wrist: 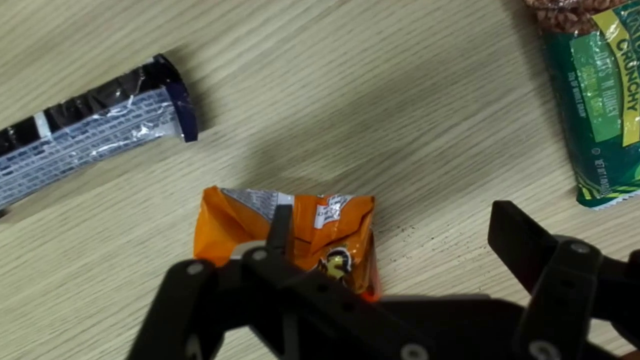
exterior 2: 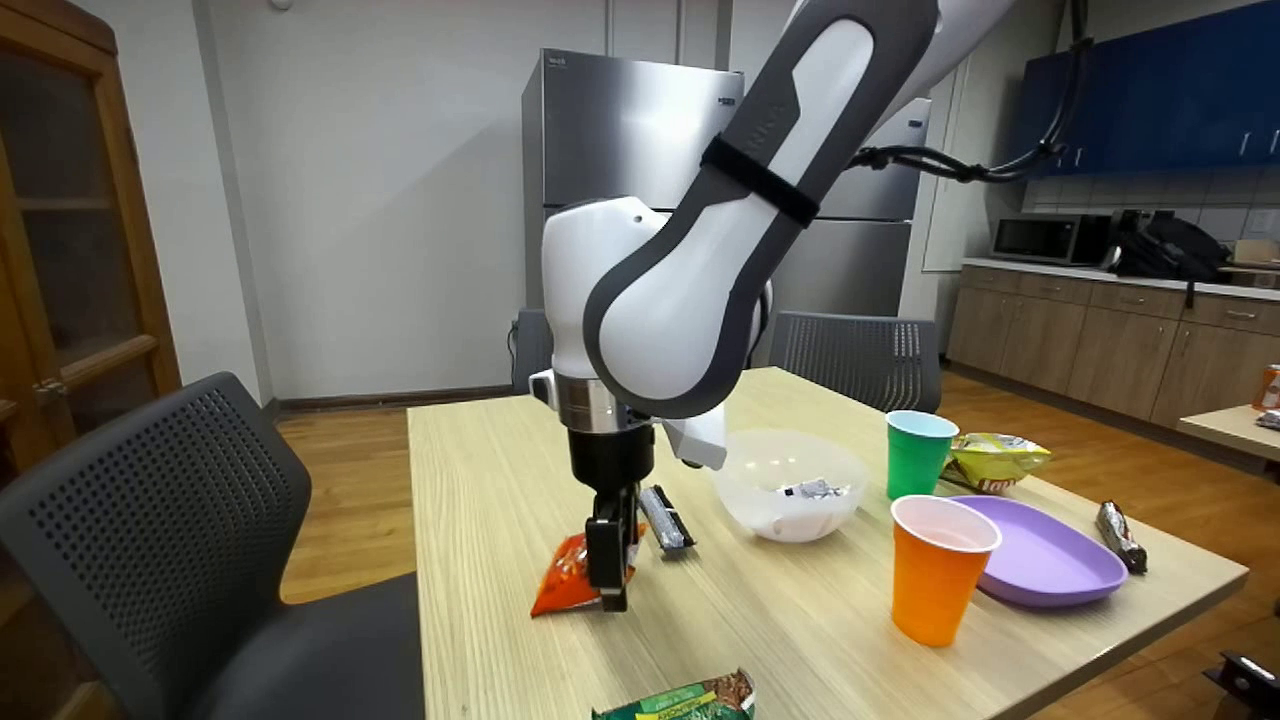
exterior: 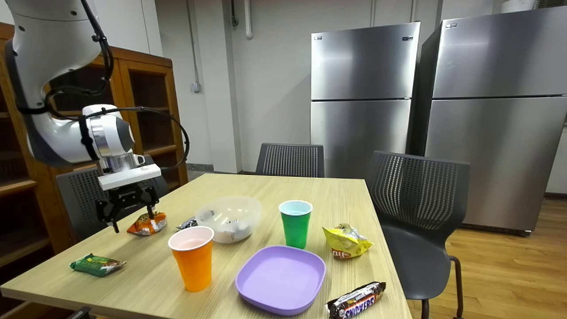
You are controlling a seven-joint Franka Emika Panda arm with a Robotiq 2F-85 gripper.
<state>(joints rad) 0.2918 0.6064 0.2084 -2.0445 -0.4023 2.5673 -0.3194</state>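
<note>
Gripper (wrist: 392, 215) is seen low over the table (exterior: 141, 279), fingers spread wide, nothing pinched between them. A crumpled orange bag (wrist: 325, 235) is found on the tabletop beneath one finger, part of it under the gap, part outside. Whether it is touched by that finger cannot fairly be told: fingertip and bag are overlapped in every view.

Main hazard: poor centring. If the gripper were lowered as placed, the bag could be pressed by the finger, its contents crushed or its wrapper split. If the fingers were drawn together here, only one end might be caught, or the film, likely slick, might be let slip.

Second hazard: the edge. The bag is placed toward the table's side by a gray chair (exterior 2: 170, 500); by a hard shove that way it could be sent to the floor.

Neighbours noted. A silver-and-dark candy bar (wrist: 100, 125) and a green snack packet (wrist: 600, 110) are set apart from the bag; either could be nudged by a wide sideways sweep. The cloudy bowl (exterior: 248, 210) and orange cup (exterior: 193, 266) are placed farther off. The cup, tall and presumably light, could be toppled by a low swing.
</note>
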